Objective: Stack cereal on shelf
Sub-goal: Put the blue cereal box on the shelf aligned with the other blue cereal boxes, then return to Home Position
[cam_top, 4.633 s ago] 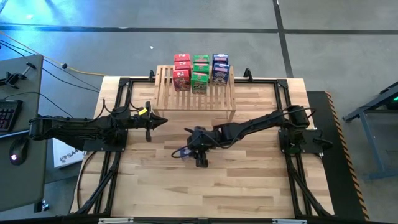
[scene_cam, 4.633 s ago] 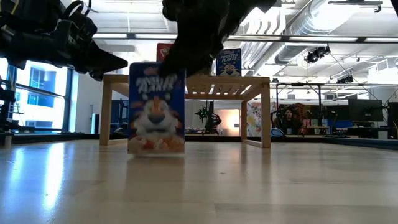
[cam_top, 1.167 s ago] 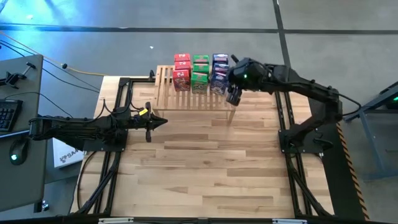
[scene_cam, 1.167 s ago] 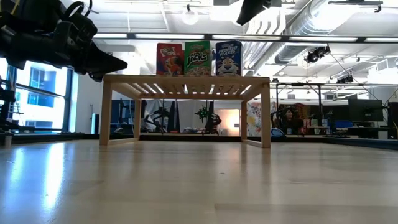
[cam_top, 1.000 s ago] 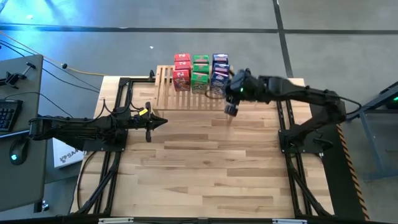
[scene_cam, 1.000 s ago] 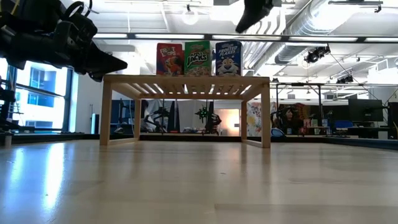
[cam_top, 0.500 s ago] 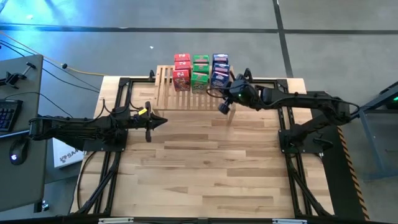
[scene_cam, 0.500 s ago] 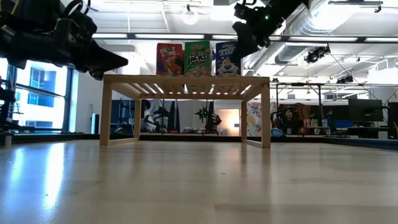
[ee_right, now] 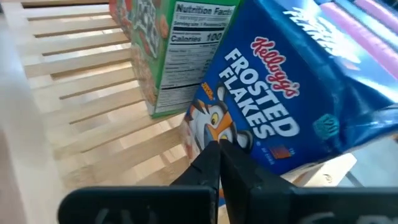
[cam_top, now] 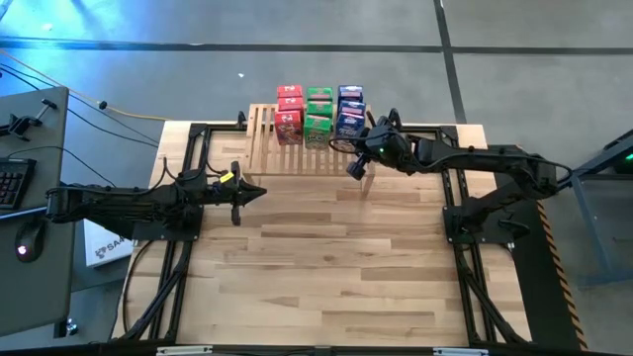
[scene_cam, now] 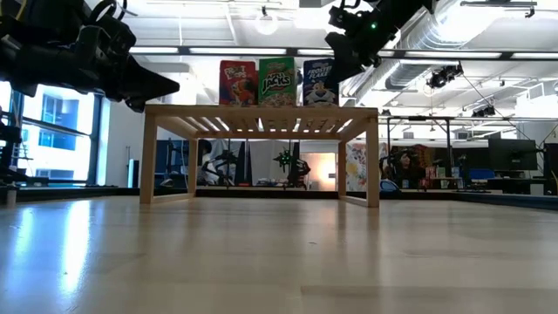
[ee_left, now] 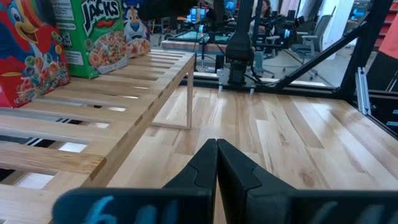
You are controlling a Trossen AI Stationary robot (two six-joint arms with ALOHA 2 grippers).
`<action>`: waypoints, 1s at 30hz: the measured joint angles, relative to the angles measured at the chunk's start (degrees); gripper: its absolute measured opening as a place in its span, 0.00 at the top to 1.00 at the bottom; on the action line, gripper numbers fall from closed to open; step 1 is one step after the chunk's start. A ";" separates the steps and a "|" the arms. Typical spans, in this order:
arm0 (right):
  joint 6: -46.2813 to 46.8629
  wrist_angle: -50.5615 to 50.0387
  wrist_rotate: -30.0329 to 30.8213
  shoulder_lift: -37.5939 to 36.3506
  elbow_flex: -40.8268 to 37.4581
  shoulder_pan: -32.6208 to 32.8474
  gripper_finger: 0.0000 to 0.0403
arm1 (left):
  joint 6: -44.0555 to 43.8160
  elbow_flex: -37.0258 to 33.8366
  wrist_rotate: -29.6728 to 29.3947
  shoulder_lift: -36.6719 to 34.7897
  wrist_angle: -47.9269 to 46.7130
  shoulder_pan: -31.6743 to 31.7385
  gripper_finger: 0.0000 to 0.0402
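Note:
Red, green and blue cereal boxes stand upright in three columns on the slatted top of the light-wood shelf at the table's far edge. My right gripper is shut and slants down over the shelf's front right part. Its tips sit just before the nearest blue box. In the low view it hides part of that box. My left gripper waits shut and level, left of the shelf's front. My right gripper's shut fingertips stand before the lower front face of the nearest blue box. They come slanting down from the table's right. Whether they touch the box I cannot tell. The box stands with its base on the slats.
The plank tabletop stretches from the shelf to the near edge, framed by black rails. A side desk with a keyboard and a mouse stands beyond the table's left edge. Room equipment shows behind the shelf.
My right gripper has risen from low over the middle of the table and moved forward to the shelf. It has tipped closer to level and stopped in front of the nearest blue box. For the last half second it has kept almost still. My right gripper has carried a blue box from the table onto the shelf.

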 joint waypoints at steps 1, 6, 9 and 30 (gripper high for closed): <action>-0.34 0.00 0.51 0.00 0.00 0.00 1.00 | 0.00 0.00 0.00 0.01 0.00 0.01 0.99; -2.53 -0.05 1.37 -0.51 -0.04 0.32 1.00 | -0.48 0.00 0.00 0.01 0.00 0.00 0.99; -4.62 -0.03 1.41 -2.00 -0.04 1.12 1.00 | -0.69 0.00 -0.02 -0.02 0.00 0.02 0.99; -5.96 25.64 -23.99 -27.50 -29.14 8.07 1.00 | -2.06 0.02 4.88 -1.39 1.16 2.19 0.99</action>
